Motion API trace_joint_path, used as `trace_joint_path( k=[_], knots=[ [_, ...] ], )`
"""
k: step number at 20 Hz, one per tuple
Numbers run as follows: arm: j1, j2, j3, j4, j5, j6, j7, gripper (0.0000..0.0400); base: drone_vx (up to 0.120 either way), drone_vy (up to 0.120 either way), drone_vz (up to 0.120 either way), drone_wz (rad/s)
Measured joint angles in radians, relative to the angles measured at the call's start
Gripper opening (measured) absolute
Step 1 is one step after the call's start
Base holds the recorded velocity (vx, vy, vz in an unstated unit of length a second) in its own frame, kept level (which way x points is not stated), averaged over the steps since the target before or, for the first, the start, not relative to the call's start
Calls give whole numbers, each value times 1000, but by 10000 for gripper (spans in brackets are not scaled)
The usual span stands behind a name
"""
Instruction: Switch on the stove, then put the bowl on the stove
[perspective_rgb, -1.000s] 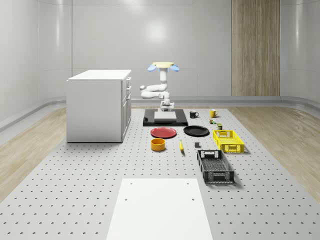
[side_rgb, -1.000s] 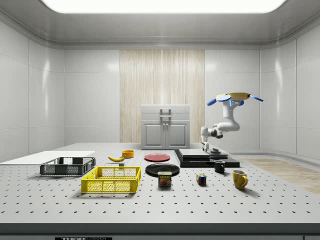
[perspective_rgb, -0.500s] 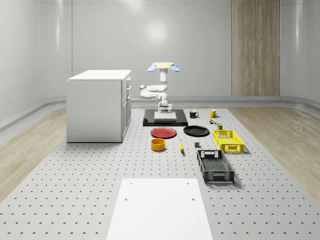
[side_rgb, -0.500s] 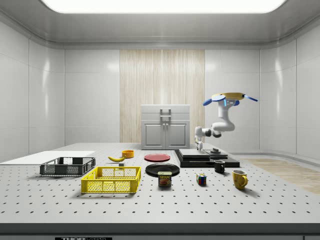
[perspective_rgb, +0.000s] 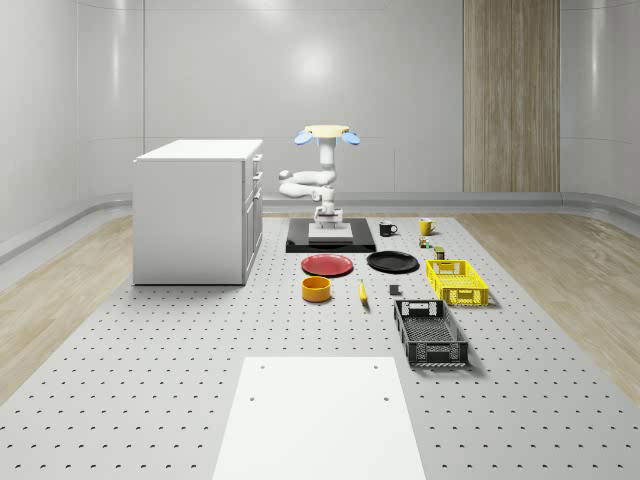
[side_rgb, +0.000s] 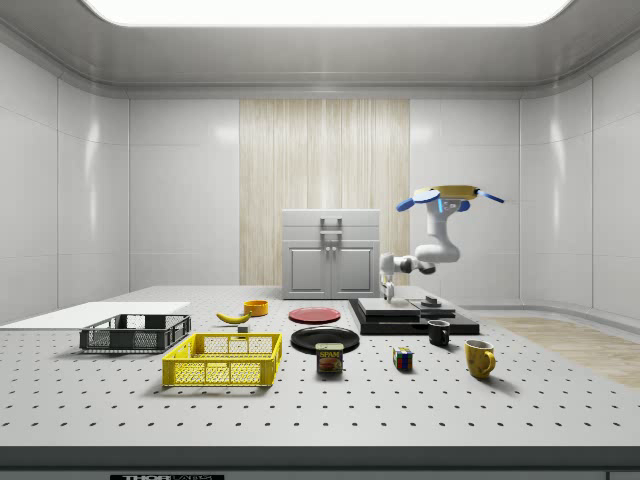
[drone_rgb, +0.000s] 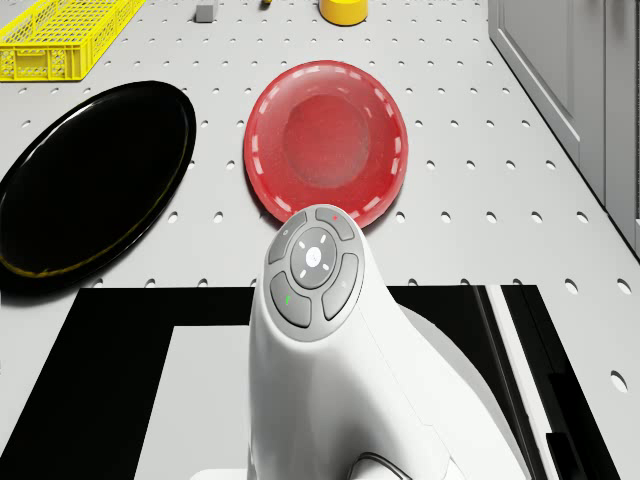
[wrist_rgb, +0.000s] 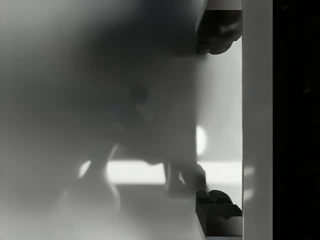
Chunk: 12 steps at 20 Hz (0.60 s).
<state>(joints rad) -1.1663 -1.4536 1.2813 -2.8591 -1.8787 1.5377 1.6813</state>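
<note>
Step in hand, I reckon, is the bowl, not the switch. My drone (perspective_rgb: 326, 133) hovers above the stove (perspective_rgb: 300, 246), arm folded down, and my gripper (side_rgb: 386, 295) hangs low over the grey cooktop near its edge. In the wrist view the fingers (wrist_rgb: 218, 30) stand wide apart with nothing between them. I can't make out the switch itself, but my advice to myself is to move on slowly towards the bowl, and not scrape the glossy top.

The bowl (perspective_rgb: 316, 289) sits on the table, well apart from me. In the whole-scene view that's roughly 6 o'clock from the stove, just past the red plate (perspective_rgb: 328, 264).

The table (perspective_rgb: 150, 350) is a pale perforated board, flat, so the bowl may slide. The white cabinet (perspective_rgb: 195, 210) stands at 9 o'clock of the stove. The room has plain light walls and one wood panel (perspective_rgb: 510, 95).
</note>
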Motion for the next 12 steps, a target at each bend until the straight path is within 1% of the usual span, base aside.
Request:
trace_joint_path(
  k=[12],
  knots=[
    [-2, -15, 3, 1, 6, 14, 1, 400, 120, 0, 0, 0]
  ],
)
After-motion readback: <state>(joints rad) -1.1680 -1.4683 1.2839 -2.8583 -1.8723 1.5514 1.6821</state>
